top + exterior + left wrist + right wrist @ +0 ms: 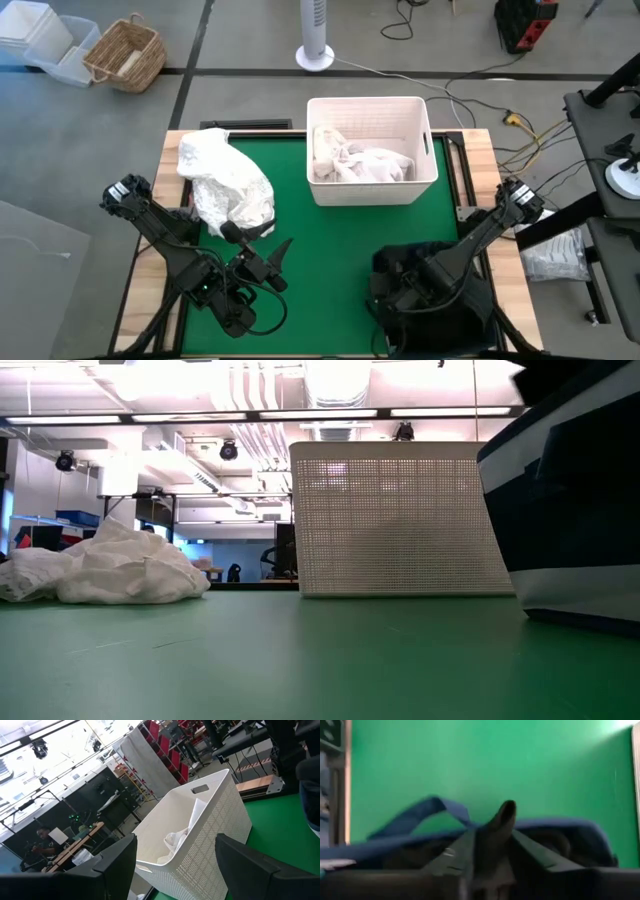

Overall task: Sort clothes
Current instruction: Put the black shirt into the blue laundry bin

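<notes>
From the high and left wrist views are white clothes [360,165] seen inside the white bin [372,112]; in the low view they are hidden by its perforated wall. A crumpled white garment [225,183] is seen on the green table [330,240], just beside the left end effector [272,262], whose fingers are spread. The right end effector [492,832], over the navy bin [435,290], is seen with fingers pressed together.

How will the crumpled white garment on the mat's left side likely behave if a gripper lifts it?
The white garment lies in a crumpled heap, so it likely droops and unfolds when lifted. It looks thin and light, probably dragging rather than sliding if pushed across the green mat.
</notes>
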Available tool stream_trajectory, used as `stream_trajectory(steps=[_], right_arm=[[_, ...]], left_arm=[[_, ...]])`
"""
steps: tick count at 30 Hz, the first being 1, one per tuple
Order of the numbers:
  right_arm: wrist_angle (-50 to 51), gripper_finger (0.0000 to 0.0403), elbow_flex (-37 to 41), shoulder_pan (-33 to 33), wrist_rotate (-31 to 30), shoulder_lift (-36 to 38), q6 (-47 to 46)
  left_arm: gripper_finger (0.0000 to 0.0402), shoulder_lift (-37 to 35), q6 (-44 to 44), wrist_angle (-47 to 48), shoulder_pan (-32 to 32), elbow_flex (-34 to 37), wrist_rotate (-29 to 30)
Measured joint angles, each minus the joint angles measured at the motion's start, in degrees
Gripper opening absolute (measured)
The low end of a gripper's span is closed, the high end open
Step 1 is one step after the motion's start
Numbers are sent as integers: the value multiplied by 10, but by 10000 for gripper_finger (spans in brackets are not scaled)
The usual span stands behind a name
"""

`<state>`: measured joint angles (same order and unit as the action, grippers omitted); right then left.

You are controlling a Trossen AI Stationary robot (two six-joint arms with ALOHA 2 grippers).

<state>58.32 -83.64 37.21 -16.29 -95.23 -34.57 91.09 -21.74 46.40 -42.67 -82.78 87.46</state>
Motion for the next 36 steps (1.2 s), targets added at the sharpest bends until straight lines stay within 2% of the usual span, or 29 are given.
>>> stream_trajectory(steps=[3, 4, 12, 15, 20, 25, 29, 36], right_arm=[[31, 29, 0, 7, 7, 1, -12], [41, 21, 0, 11, 8, 2, -17], [96, 13, 11, 23, 2, 4, -66], [61, 12, 46, 23, 1, 0, -64], [-54, 13, 127, 21, 11, -2, -51], [-58, 13, 134, 21, 23, 5, -82], [-49, 36, 115, 23, 37, 23, -89], [47, 135, 61, 25, 38, 48, -123]], left_arm=[[245, 0, 0, 0, 0, 0, 0], [245, 0, 0, 0, 0, 0, 0], [245, 0, 0, 0, 0, 0, 0], [245, 0, 0, 0, 0, 0, 0], [245, 0, 0, 0, 0, 0, 0], [245, 0, 0, 0, 0, 0, 0], [245, 0, 0, 0, 0, 0, 0], [245, 0, 0, 0, 0, 0, 0]])
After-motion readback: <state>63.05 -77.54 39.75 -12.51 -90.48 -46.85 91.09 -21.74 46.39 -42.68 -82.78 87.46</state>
